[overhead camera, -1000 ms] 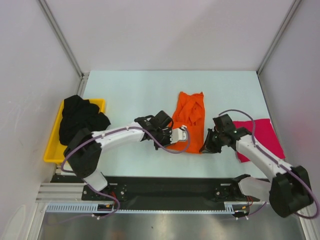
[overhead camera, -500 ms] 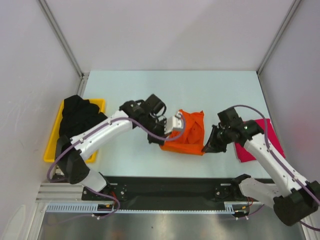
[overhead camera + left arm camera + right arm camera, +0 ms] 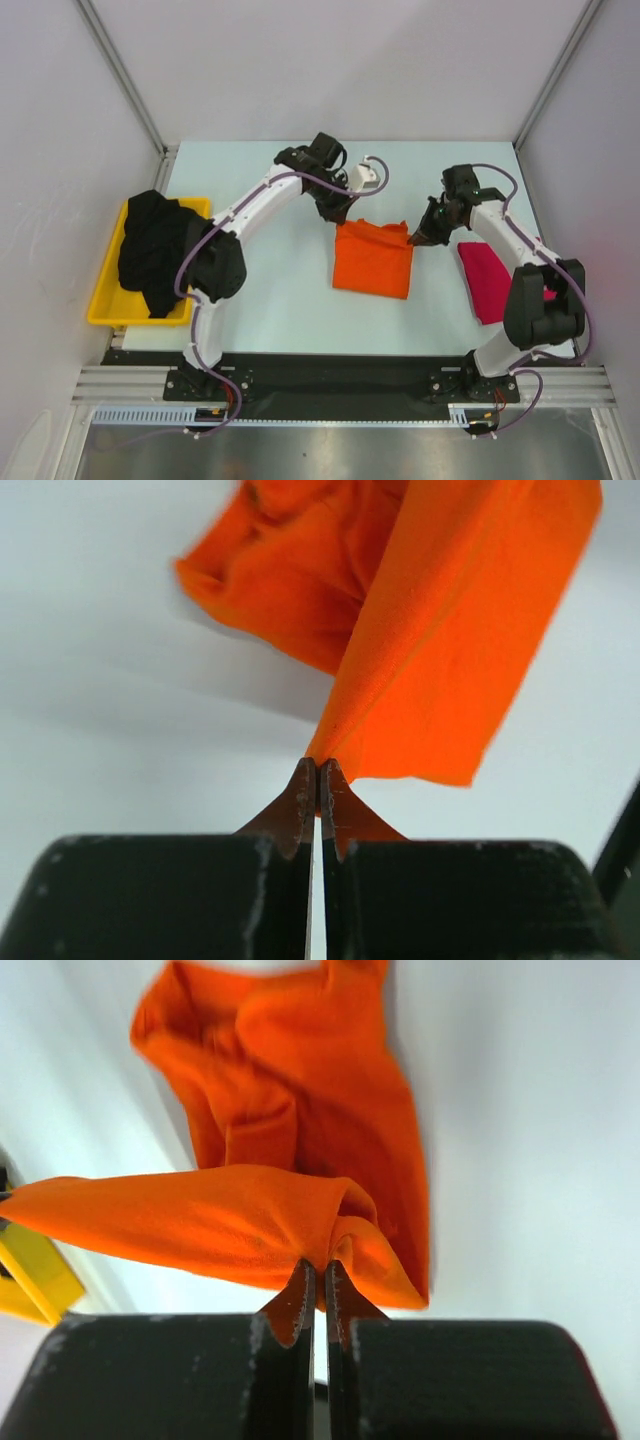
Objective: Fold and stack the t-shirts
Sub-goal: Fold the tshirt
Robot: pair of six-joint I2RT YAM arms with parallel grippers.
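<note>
The orange t-shirt (image 3: 373,258) lies folded over at the table's middle. My left gripper (image 3: 340,219) is shut on its far left corner; the left wrist view shows the cloth (image 3: 440,650) pinched at the fingertips. My right gripper (image 3: 412,239) is shut on its far right corner; the right wrist view shows the cloth (image 3: 270,1160) bunched at the tips. The magenta-pink t-shirt (image 3: 490,277) lies folded at the right. The black t-shirt (image 3: 155,250) is heaped in the yellow tray (image 3: 101,296) at the left.
White walls with metal posts enclose the table on three sides. The arm bases and a black rail run along the near edge. Both arms reach far across the table over the orange shirt.
Both grippers have carried the orange shirt's near edge away from the bases to the far side, folding it over. The shirt now reads as a shorter rectangle.
</note>
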